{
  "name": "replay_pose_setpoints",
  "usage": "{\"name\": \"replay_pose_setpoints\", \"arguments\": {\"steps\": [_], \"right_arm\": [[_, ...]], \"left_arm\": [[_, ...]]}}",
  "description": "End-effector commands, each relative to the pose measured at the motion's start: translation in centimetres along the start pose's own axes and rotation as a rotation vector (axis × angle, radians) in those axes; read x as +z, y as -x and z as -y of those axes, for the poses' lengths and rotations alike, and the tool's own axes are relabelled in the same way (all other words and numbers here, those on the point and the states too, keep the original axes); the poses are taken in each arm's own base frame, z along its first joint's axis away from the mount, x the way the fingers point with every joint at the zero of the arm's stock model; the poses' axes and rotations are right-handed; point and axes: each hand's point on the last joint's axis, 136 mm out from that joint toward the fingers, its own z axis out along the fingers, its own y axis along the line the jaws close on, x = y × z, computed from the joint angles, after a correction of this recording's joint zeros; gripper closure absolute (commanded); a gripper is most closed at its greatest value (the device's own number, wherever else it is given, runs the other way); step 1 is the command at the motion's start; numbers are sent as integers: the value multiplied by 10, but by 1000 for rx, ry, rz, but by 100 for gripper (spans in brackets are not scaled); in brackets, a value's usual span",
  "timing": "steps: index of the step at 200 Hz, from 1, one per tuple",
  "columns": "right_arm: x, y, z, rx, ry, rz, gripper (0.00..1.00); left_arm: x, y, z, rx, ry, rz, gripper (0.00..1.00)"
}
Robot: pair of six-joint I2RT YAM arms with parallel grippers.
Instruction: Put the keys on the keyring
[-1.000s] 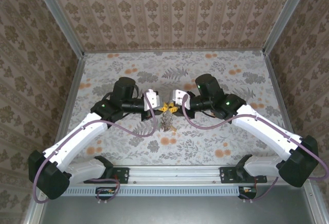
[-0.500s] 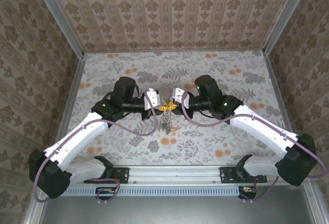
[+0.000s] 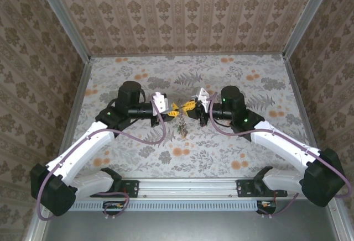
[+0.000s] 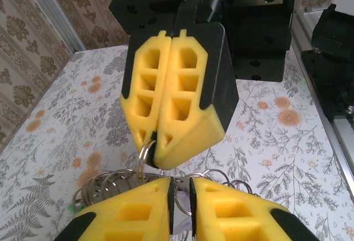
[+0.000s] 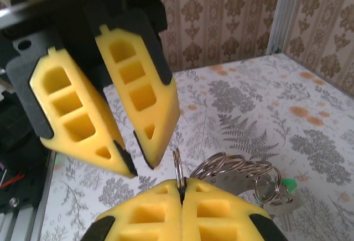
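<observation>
Both grippers meet above the middle of the floral table. My right gripper (image 3: 189, 106) (image 5: 181, 188) is shut on the keyring (image 5: 178, 166), a thin silvery split ring standing upright out of its yellow tips. In the left wrist view the right gripper (image 4: 154, 144) pinches that ring (image 4: 145, 153) from above. My left gripper (image 3: 175, 109) (image 4: 180, 197) faces it with its jaws a small gap apart, and a ring arc shows in the gap without being pinched. A bunch of linked silvery rings (image 5: 238, 166) trails off to the side. The keys (image 3: 181, 126) hang below, one with a green head (image 5: 286, 184).
Patterned walls with aluminium corner posts (image 3: 63, 22) enclose the table on three sides. The arms' mounting rail (image 3: 188, 186) runs along the near edge. The floral tabletop (image 3: 249, 69) spreads bare around the grippers.
The left gripper's jaws have parted from shut. The right gripper has closed on the ring, and its wrist has swung back to the right and turned.
</observation>
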Motion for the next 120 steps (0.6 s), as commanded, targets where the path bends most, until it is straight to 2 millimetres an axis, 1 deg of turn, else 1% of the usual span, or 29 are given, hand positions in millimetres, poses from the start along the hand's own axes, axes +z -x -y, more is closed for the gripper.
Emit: {"name": "replay_pose_setpoints", "arguments": {"steps": [1,21,45,57,78,96,120], "right_arm": [[-8,34,-7,-14,34,133,100],[-7,32,-9,-11,48,135,100],[-7,30,-11,-16,61,135,100],[-7,28,-10,-17,55,132,100],[-7,29,-9,-18,43,134,100],[-9,38,-8,-28,37,159,100],[-8,45,-10,-30,56,184,100]], "left_arm": [[3,2,0,-29,-11,38,81],[4,6,-5,-37,7,60,80],[7,4,-13,-61,36,54,79],[5,4,-13,-67,39,49,79],[-6,1,-6,-67,45,28,78],[-19,0,0,-68,72,33,77],[-31,0,-5,-90,142,53,74]]}}
